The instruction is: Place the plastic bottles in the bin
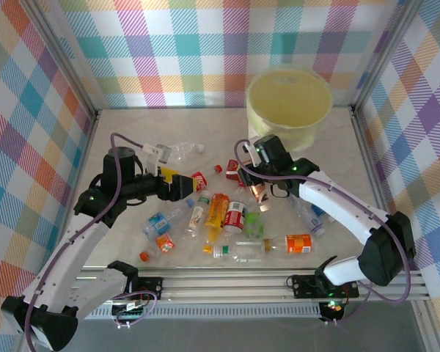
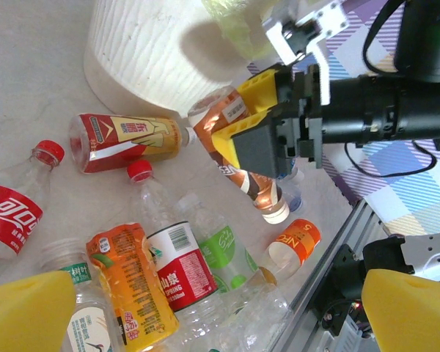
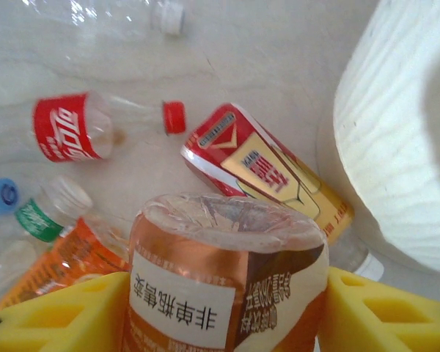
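Several plastic bottles lie strewn across the table in front of the bin (image 1: 290, 103), a big pale-yellow bucket at the back right. My right gripper (image 1: 255, 188) is shut on a copper-labelled bottle (image 3: 227, 279), its base squeezed between the yellow fingers (image 3: 381, 315), just above the pile and near the bin's wall (image 3: 403, 147). The left wrist view has that same bottle (image 2: 242, 172) tilted, cap down. My left gripper (image 2: 220, 315) stands open over an orange bottle (image 2: 121, 282) and a red-and-white labelled one (image 2: 183, 271), with nothing between its jaws.
A red-and-gold bottle (image 3: 268, 172) lies against the bin's foot, a red cola bottle (image 3: 70, 125) further left. An orange-banded bottle (image 1: 298, 243) and a clear one (image 1: 238, 251) rest near the front rail (image 1: 227, 279). Chequered walls close in three sides.
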Robot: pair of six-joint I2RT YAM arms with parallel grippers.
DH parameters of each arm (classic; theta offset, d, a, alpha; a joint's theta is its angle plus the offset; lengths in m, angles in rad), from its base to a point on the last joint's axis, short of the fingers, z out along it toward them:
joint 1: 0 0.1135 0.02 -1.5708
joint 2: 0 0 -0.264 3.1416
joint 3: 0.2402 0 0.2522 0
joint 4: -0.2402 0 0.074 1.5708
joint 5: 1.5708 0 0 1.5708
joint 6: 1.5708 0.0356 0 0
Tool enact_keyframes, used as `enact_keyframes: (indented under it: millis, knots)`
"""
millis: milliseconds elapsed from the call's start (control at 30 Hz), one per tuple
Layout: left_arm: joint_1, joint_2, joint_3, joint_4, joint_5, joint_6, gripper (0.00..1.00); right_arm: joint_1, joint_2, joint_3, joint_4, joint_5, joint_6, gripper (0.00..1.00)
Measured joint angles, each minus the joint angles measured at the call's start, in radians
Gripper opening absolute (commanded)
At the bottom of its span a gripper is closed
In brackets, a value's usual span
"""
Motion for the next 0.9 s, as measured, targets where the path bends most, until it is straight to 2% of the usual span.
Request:
enact_keyframes:
  millis: [333, 567, 767, 900]
  knots:
    - [0.0, -0.063, -0.055, 0.053, 0.005, -0.006, 1.0, 0.005, -0.03, 0.194, -0.027, -0.015, -0.008, 0.61]
    - [0.0, -0.184, -0.173, 0.225, -0.021, -0.061, 1.0, 0.005, -0.034, 0.331, -0.02, 0.021, -0.015, 0.61]
    - [0.0, -0.326, -0.318, 0.415, -0.09, -0.126, 1.0, 0.005, -0.008, 0.437, 0.002, 0.095, -0.044, 0.61]
    - [0.0, -0.368, -0.366, 0.488, -0.134, -0.156, 1.0, 0.004, 0.026, 0.507, 0.034, 0.152, -0.072, 0.63]
